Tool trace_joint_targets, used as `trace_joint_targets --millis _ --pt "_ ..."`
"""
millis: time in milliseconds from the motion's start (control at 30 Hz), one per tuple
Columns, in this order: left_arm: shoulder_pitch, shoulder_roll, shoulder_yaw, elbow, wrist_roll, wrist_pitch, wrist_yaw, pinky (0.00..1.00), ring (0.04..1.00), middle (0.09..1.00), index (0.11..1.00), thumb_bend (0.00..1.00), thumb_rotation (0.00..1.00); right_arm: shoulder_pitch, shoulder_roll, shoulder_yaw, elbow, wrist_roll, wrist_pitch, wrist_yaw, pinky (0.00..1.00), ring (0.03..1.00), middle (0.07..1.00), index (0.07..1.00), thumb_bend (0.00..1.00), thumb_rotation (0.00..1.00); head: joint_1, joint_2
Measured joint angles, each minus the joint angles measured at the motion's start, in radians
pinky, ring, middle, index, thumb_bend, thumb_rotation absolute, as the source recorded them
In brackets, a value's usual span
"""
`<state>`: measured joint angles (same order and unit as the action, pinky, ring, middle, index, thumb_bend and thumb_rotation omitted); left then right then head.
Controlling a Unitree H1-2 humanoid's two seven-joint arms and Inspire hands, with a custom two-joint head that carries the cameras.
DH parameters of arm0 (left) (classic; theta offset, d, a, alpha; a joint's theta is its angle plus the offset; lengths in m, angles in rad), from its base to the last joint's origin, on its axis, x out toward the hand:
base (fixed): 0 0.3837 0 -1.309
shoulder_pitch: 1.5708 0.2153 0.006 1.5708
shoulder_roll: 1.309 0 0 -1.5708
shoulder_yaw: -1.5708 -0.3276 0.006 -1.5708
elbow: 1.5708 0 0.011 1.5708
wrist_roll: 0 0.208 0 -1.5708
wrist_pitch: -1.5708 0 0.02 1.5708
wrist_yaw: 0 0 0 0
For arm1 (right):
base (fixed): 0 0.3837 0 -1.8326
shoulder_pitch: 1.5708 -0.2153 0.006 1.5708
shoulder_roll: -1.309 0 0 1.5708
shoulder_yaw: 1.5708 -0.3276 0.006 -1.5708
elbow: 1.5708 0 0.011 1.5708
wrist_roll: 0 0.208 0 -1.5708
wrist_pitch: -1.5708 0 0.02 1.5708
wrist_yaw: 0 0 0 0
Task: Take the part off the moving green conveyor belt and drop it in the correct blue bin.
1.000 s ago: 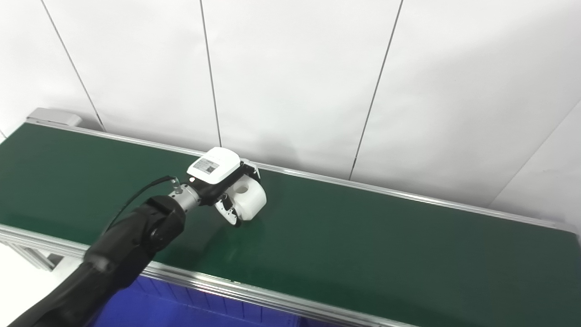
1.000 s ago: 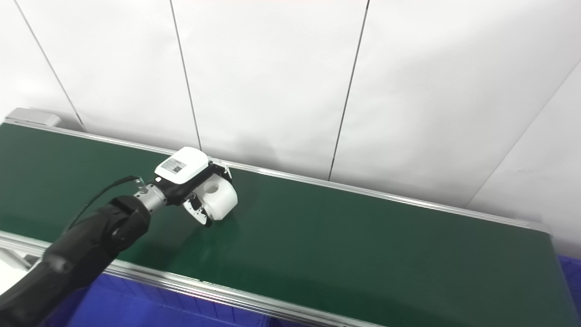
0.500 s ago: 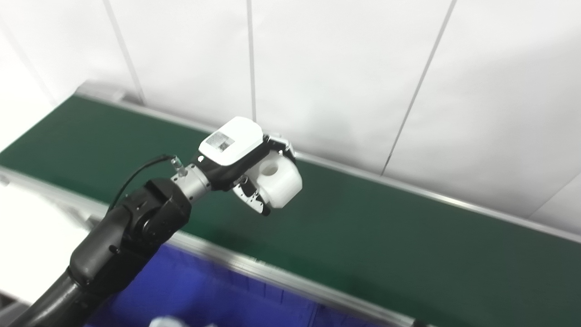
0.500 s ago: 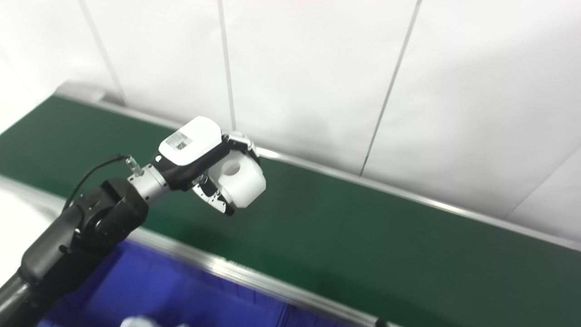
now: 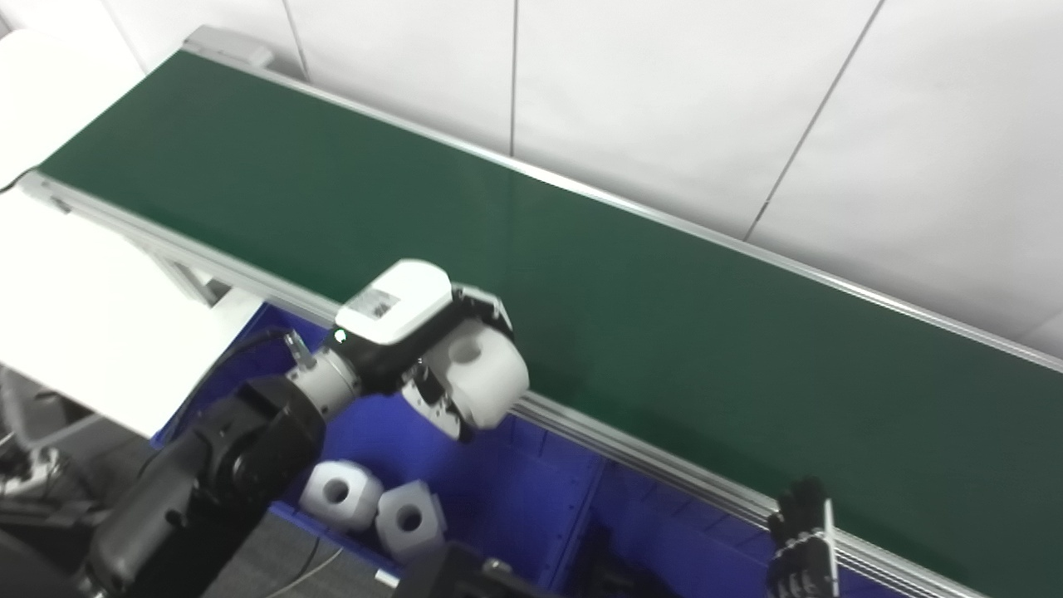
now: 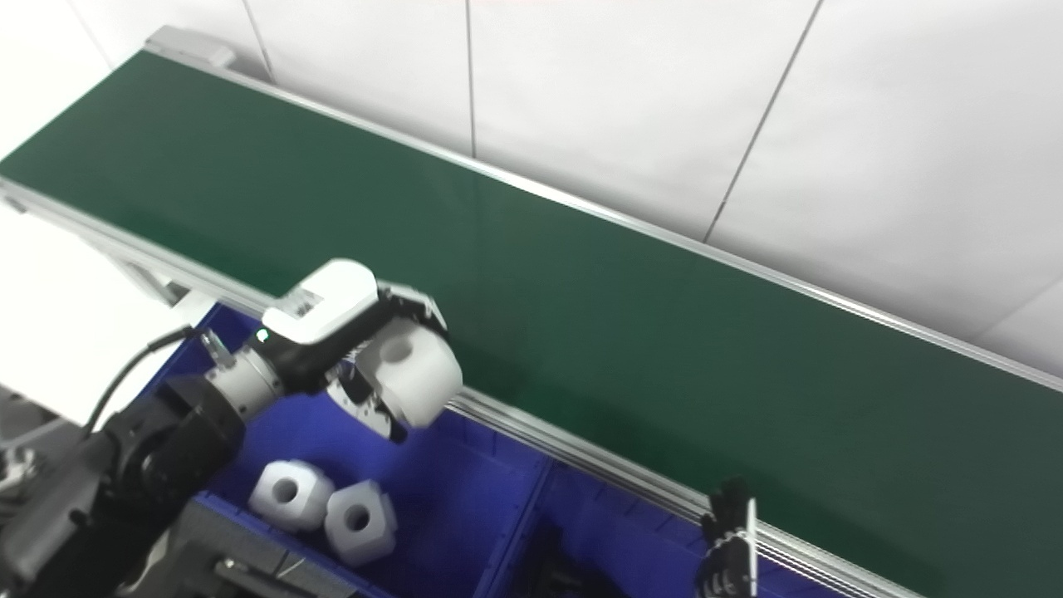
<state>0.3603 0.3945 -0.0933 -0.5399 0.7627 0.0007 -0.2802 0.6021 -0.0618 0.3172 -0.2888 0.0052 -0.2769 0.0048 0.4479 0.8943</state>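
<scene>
Robot arm, black and jointed, entering from the lower left, its left hand (image 5: 423, 336) capped by a smooth white shell. The fingers are clamped around a chunky white plastic part (image 5: 482, 380) with rounded corners and a round hole in its top face. The part hangs in the air over a blue bin (image 5: 498, 490), just off the metal rail of the matte green belt (image 5: 664, 332). Two similar white parts (image 6: 324, 507) lie side by side in that bin. The dark right hand (image 5: 801, 544) shows at the bottom edge; whether it is apart or together cannot be told.
</scene>
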Motion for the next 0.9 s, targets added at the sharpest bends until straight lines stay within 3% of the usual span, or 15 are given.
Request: trace_joint_targets --millis 233,700,733,767,800,833,900 --pt "0.011 -0.003 -0.023 0.021 0.05 -0.007 0.0 0.54 0.613 0.656 0.495 0.52 0.05 -0.03 -0.016 -0.051 0.031 0.004 -0.002 0.009 1.0 1.0 1.0 1.0 0.74 1.0 -0.017 -0.012" --pt "0.014 0.009 -0.065 0.07 0.083 -0.092 0.004 0.49 0.597 0.651 0.496 0.52 0.05 -0.024 -0.01 -0.054 0.032 0.012 -0.001 0.03 1.0 1.0 1.0 1.0 0.75 0.98 -0.06 -0.012" --pt "0.014 0.01 -0.066 0.07 0.077 -0.096 -0.001 0.64 0.746 0.786 0.698 0.81 0.21 -0.023 -0.009 -0.054 0.032 0.017 -0.002 0.031 1.0 1.0 1.0 1.0 0.76 0.98 -0.063 -0.009" --pt "0.013 0.013 -0.067 0.068 0.069 -0.093 -0.017 0.72 0.822 0.854 0.795 0.9 0.29 -0.022 -0.008 -0.054 0.032 0.024 -0.002 0.033 1.0 1.0 1.0 1.0 0.76 0.98 -0.063 -0.009" --pt "0.011 0.021 -0.072 0.064 0.069 -0.088 -0.047 0.82 0.911 0.938 0.907 0.96 0.42 -0.022 -0.007 -0.054 0.032 0.032 -0.002 0.035 1.0 1.0 1.0 1.0 0.77 0.98 -0.063 -0.008" --pt "0.01 0.035 -0.08 0.06 0.069 -0.08 -0.085 0.86 0.942 0.968 0.951 0.98 0.49 -0.022 -0.006 -0.055 0.032 0.038 -0.002 0.038 1.0 1.0 1.0 1.0 0.77 0.98 -0.063 -0.008" --pt "0.01 0.061 -0.09 0.051 0.07 -0.065 -0.15 0.88 0.964 0.991 0.99 1.0 0.53 -0.022 -0.006 -0.056 0.032 0.049 -0.002 0.04 1.0 1.0 1.0 1.0 0.77 0.98 -0.061 -0.006"
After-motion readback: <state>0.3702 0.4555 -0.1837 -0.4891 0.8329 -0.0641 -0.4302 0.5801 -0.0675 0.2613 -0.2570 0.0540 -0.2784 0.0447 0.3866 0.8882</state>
